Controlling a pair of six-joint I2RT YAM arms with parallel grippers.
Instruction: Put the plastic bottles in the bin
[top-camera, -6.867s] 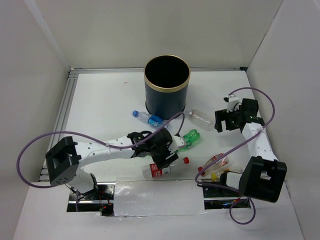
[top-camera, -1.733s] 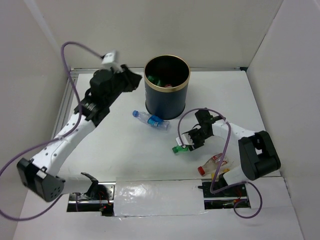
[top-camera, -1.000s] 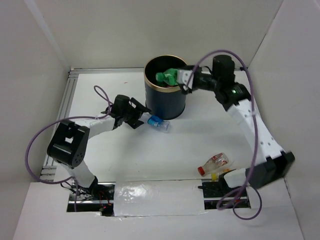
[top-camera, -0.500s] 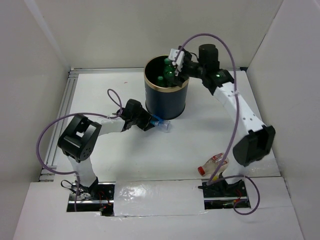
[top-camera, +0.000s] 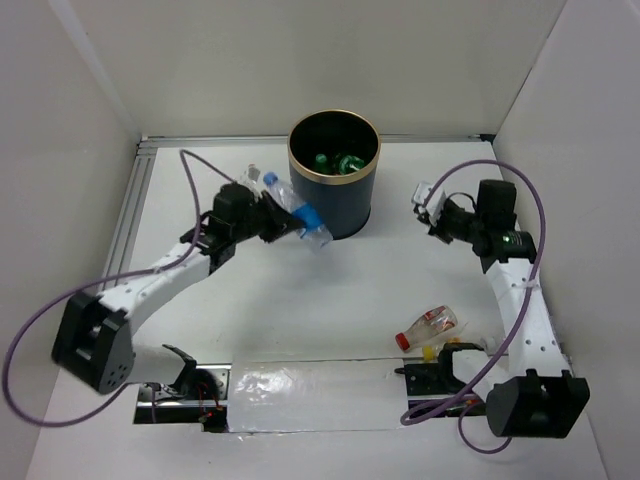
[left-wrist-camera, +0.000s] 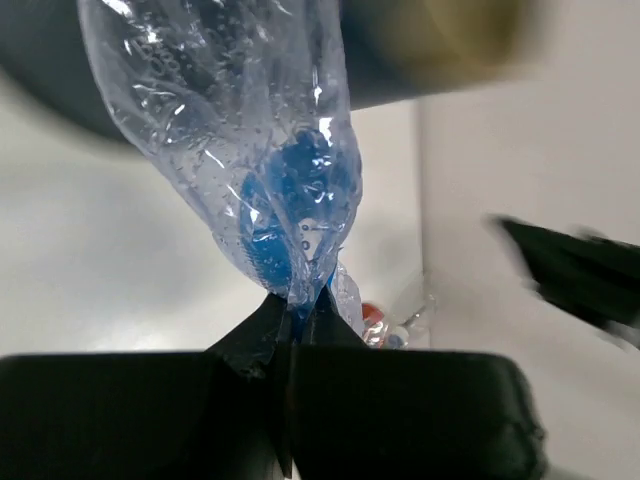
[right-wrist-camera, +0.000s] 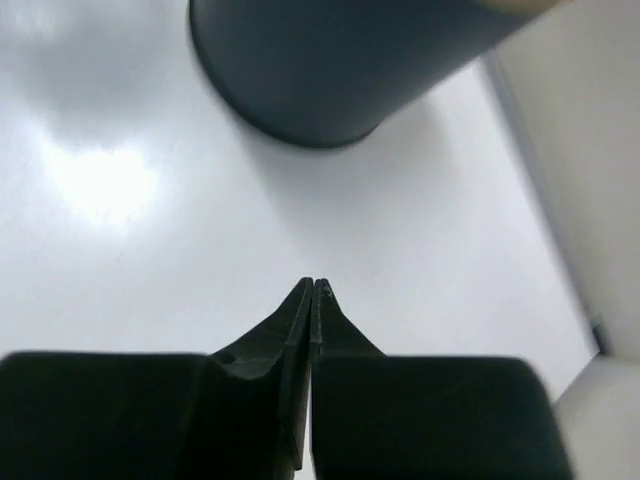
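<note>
The dark bin (top-camera: 334, 178) with its gold rim stands at the back middle, green bottles (top-camera: 338, 162) inside it. My left gripper (top-camera: 272, 218) is shut on a clear bottle with a blue label (top-camera: 296, 211), held off the table just left of the bin; in the left wrist view the crumpled bottle (left-wrist-camera: 262, 160) is pinched between the fingertips (left-wrist-camera: 272, 318). My right gripper (top-camera: 428, 205) is shut and holds nothing, right of the bin; the right wrist view shows its jaws (right-wrist-camera: 312, 290) pressed together above bare table, the bin (right-wrist-camera: 340, 60) ahead. A red-capped clear bottle (top-camera: 428, 326) lies at the front right.
White walls enclose the table on the left, back and right. A metal rail (top-camera: 127, 225) runs along the left edge. Both arm bases and taped mounts (top-camera: 300, 398) sit at the near edge, with purple cables looping off each arm.
My left gripper closed on the blue-labelled bottle and lifted it toward the bin. My right gripper let the green bottle fall into the bin, drew back to the right and shut.
</note>
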